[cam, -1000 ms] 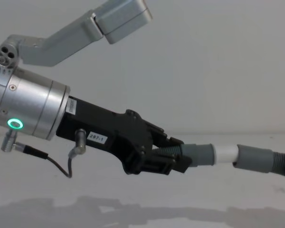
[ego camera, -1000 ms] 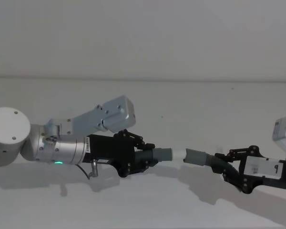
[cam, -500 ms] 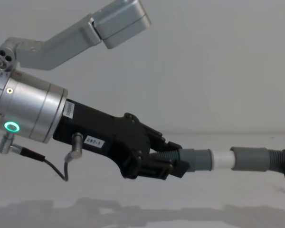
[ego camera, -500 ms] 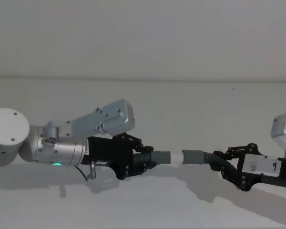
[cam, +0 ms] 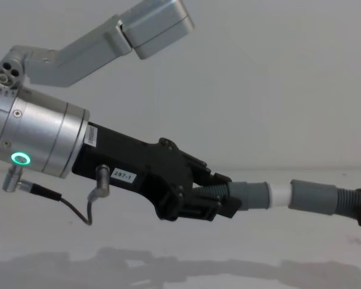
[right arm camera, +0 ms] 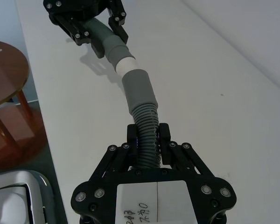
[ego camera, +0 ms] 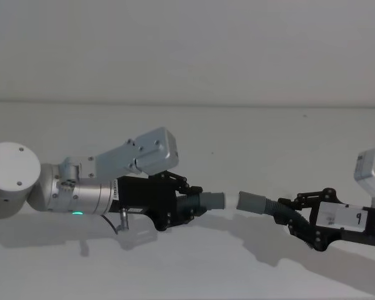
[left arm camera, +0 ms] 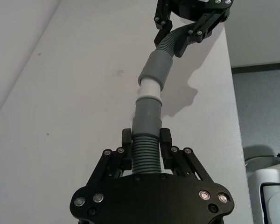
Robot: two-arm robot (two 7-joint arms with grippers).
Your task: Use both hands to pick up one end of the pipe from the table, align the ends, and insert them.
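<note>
Both hose pieces are held up off the surface (ego camera: 250, 144), end to end over its near half. The left end effector (ego camera: 189, 206) is clenched on the ribbed part of the left hose piece (cam: 240, 195), one finger on each side. Its grey cuff (left arm camera: 147, 114) points toward the robot's right, with the narrower white tip (cam: 279, 194) sticking out of it. The right end effector (ego camera: 291, 215) is grasping the ribbed part of the right hose piece (right arm camera: 145, 123) the same way, its wider grey cuff (ego camera: 251, 201) pointing left. The two ends face each other roughly in line. In the chest and wrist views the white tip meets the mouth of the wider cuff; cannot tell how far in it sits.

The left arm comes in from the left edge with its silver wrist (cam: 36, 138) nearly level, green ring light (cam: 20, 159) lit, and thin grey cable (cam: 66, 201) hanging below. The right arm comes in low from the right edge, tilted slightly up toward the joint. Shadows of both arms lie on the surface beneath them.
</note>
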